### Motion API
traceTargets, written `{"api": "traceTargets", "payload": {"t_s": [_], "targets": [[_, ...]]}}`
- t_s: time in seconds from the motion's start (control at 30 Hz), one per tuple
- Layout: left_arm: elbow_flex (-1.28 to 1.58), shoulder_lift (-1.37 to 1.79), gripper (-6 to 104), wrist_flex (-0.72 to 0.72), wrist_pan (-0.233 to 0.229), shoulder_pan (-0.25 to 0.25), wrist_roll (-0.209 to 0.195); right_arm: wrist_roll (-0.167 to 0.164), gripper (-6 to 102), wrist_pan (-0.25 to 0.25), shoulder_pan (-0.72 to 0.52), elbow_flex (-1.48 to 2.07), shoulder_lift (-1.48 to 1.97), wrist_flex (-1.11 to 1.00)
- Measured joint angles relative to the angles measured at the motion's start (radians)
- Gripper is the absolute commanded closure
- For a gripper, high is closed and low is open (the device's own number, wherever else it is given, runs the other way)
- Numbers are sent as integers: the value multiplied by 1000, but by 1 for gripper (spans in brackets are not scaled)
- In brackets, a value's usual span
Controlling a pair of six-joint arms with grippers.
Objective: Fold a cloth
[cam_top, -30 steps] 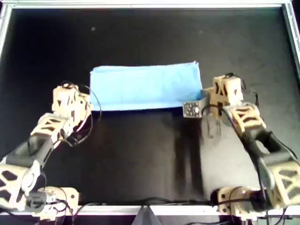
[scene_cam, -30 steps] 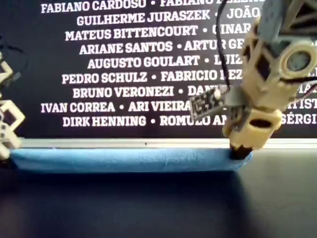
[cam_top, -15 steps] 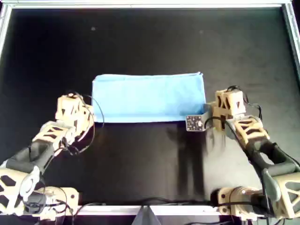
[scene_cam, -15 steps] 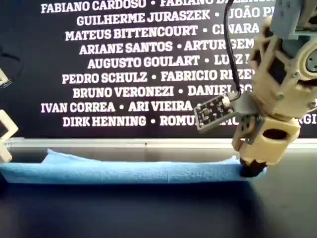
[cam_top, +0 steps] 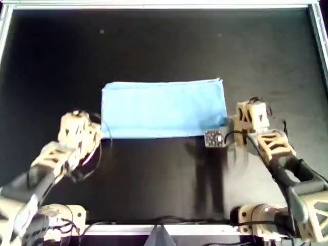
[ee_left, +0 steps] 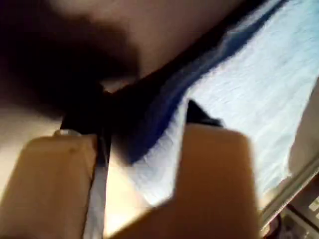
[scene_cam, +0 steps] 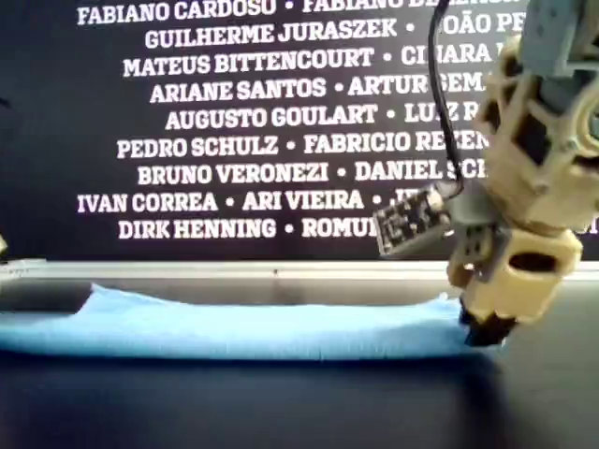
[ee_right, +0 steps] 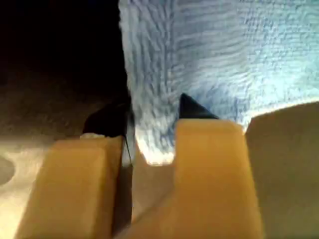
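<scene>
One light blue cloth [cam_top: 163, 109] lies folded into a long rectangle near the middle of the black table [cam_top: 164, 46] in the overhead view, its long edges running across that view. In the exterior view the cloth [scene_cam: 253, 327] sits low and flat on the dark surface, with a slightly raised fold toward the exterior view's left.

At the cloth's near corner on the overhead view's right, the right gripper [cam_top: 229, 128] is open around the fabric; the right wrist view shows a corner of the cloth [ee_right: 199, 64] lying loose between the two parted beige fingers [ee_right: 209, 164]. The exterior view shows that same gripper [scene_cam: 484, 325] with its dark tips down on the cloth's end at that view's right, a small circuit board [scene_cam: 409, 229] mounted beside it.

At the opposite near corner, on the overhead view's left, the left gripper [cam_top: 97, 134] sits just beside the cloth's edge. The left wrist view is blurred, yet it shows the cloth [ee_left: 249, 104] running between the beige fingers [ee_left: 219, 174], which are parted and do not grip it.

Behind the table in the exterior view stands a dark panel [scene_cam: 243, 122] printed with white names, and a pale metal rail [scene_cam: 234, 270] runs along the table's far edge.
</scene>
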Motion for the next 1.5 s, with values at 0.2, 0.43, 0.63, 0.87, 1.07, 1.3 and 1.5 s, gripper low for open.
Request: {"api": "traceTargets", "payload": {"t_s": [0.2,0.43,0.63,0.87,1.07,1.3,1.5], "targets": [[259,390,37,2,-5,0,0,-6,51,0,-5,190,341,2],[474,950,37,2,-5,5,0,-6,50,0,-6,456,850,2],[492,1163,37,2,-6,94,0,-8,50,0,-8,624,1183,2],[495,1175,36,2,-6,121,0,-12,48,0,-8,744,1266,5],[495,1177,36,2,-6,121,0,-12,29,0,-6,758,1264,5],[495,1177,36,2,-6,121,0,-12,22,0,-3,727,1015,-26],[495,1177,36,2,-6,121,0,-5,22,0,-2,488,561,-60]]}}
